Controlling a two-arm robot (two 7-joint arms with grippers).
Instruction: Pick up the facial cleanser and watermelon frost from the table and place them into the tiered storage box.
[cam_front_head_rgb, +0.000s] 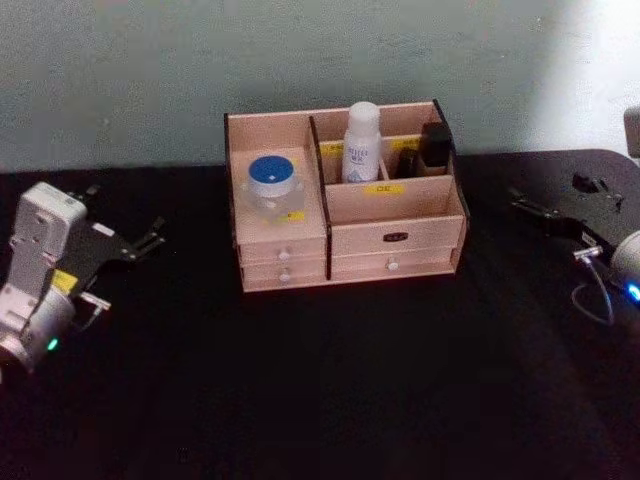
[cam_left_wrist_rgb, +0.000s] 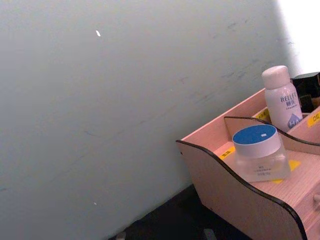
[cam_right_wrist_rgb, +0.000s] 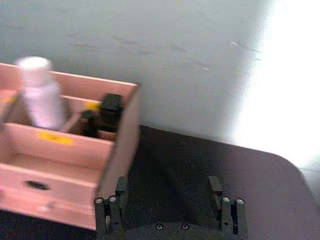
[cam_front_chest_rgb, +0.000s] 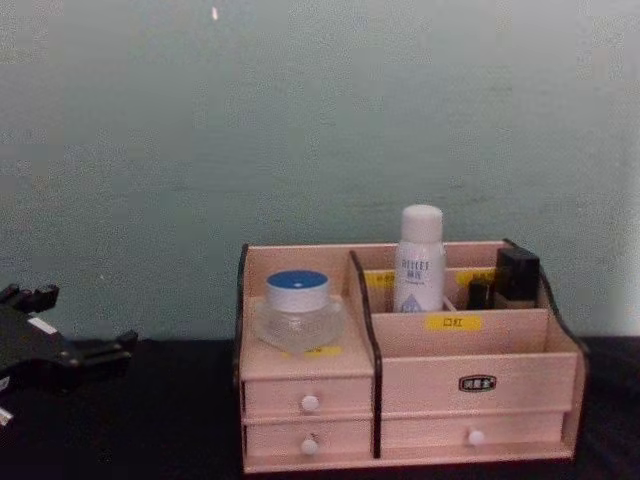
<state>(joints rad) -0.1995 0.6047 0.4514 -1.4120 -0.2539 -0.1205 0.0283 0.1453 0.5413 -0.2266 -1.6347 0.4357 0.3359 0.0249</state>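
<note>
The left gripper (cam_front_head_rgb: 150, 240) is at the left side of the black table (cam_front_head_rgb: 330, 390), well apart from the tiered storage box (cam_front_head_rgb: 345, 255). Its fingers are spread open; it holds nothing and touches nothing. In the chest view it comes in low at the left edge (cam_front_chest_rgb: 100, 352), also away from the box.

The right gripper (cam_front_head_rgb: 535, 210) is at the right side of the table, near the box but not touching it. In the right wrist view its two fingers (cam_right_wrist_rgb: 116, 207) stand wide apart, with only the dark table between them. It is released and empty.

The watermelon frost (cam_front_head_rgb: 275, 187) sits upright in the left top compartment of the box, above the two small drawers with white knobs (cam_front_chest_rgb: 310, 403). The facial cleanser (cam_front_head_rgb: 361, 142) stands upright in a back compartment, just right of the dark middle divider. To its right, in the back right compartment, stand small dark bottles (cam_front_head_rgb: 432, 148). Behind the box is a pale green wall (cam_front_chest_rgb: 320, 120).
</note>
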